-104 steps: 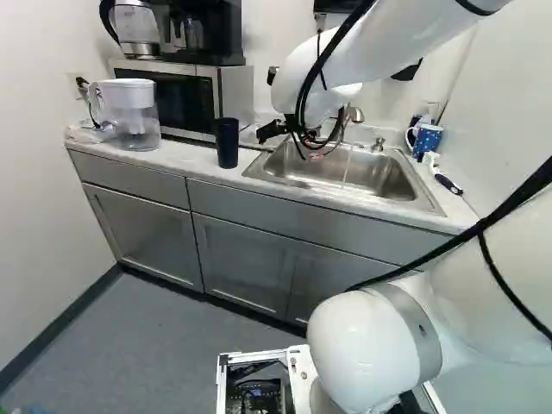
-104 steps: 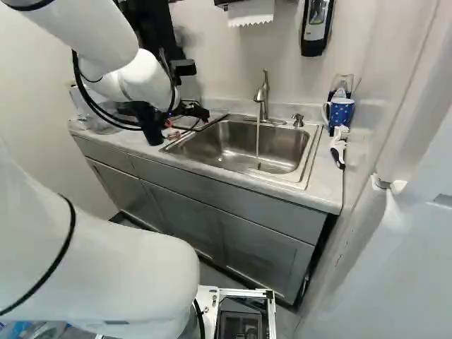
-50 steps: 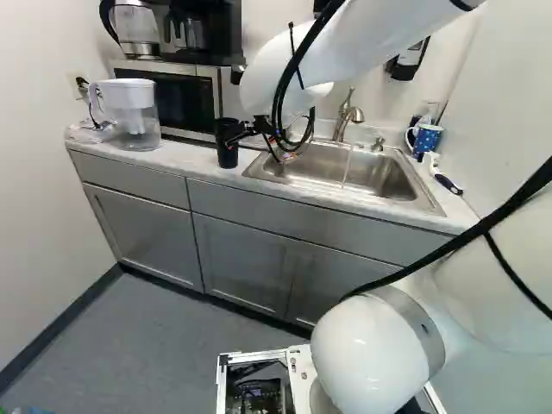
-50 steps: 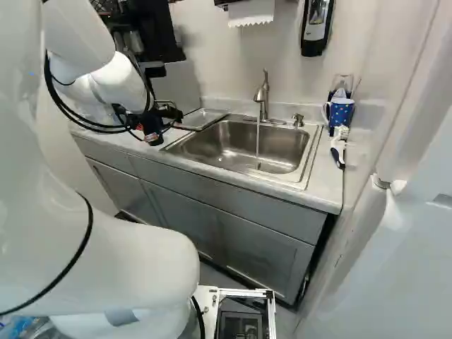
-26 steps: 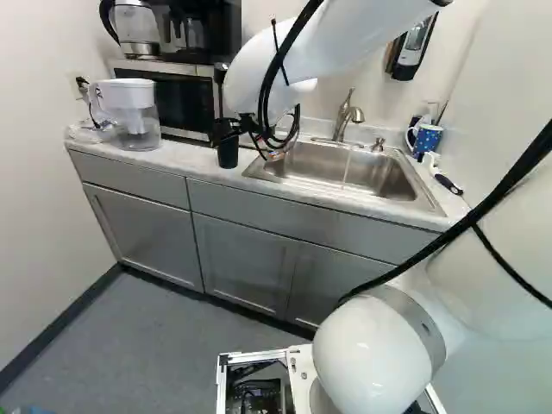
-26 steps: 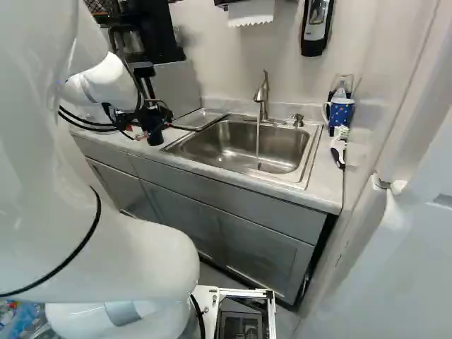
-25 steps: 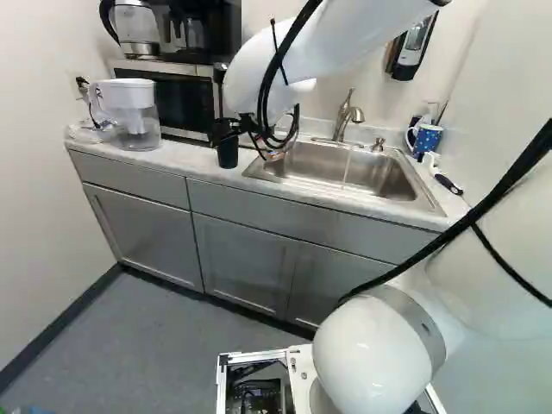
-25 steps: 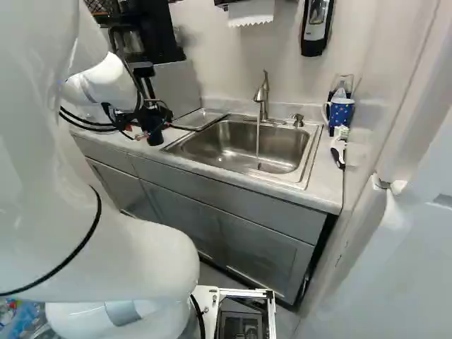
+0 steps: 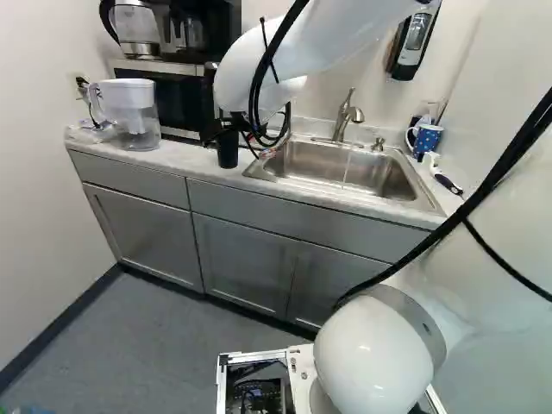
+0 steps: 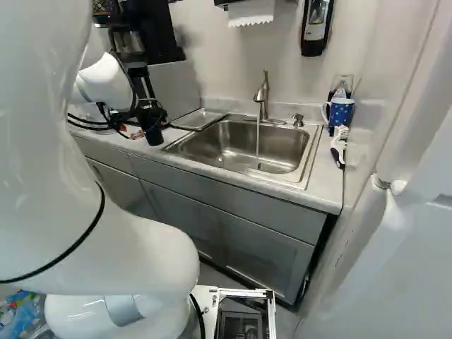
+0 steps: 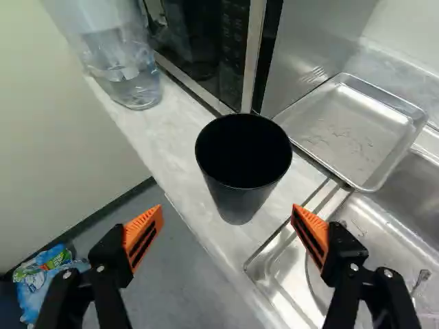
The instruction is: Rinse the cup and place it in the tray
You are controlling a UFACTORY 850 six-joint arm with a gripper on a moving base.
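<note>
gripper (image 11: pixel 227 214): fingers apart, probably to straddle cup (image 11: pixel 240 197)
cup: upright ahead, ungripped
tray (image 11: pixel 351 130): ahead, past cup, likely for drop-off
sink (image 11: pixel 405 236): beside gripper, tap (image 10: pixel 263 97) running, presumably for rinsing

Glossy white, rounded arm (image 10: pixel 134 254), grey band (image 9: pixel 414 312), black cables (image 9: pixel 461 211); black claw (image 9: pixel 226 131), slotted orange pads (image 11: pixel 140 225), silvery screws (image 11: pixel 354 266).

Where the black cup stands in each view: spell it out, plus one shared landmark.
Left base view: cup left of centre, on the counter.
Right base view: cup left of centre, below the arm's end.
Wrist view: cup ahead of the open jaws.
Shared landmark: the sink.
</note>
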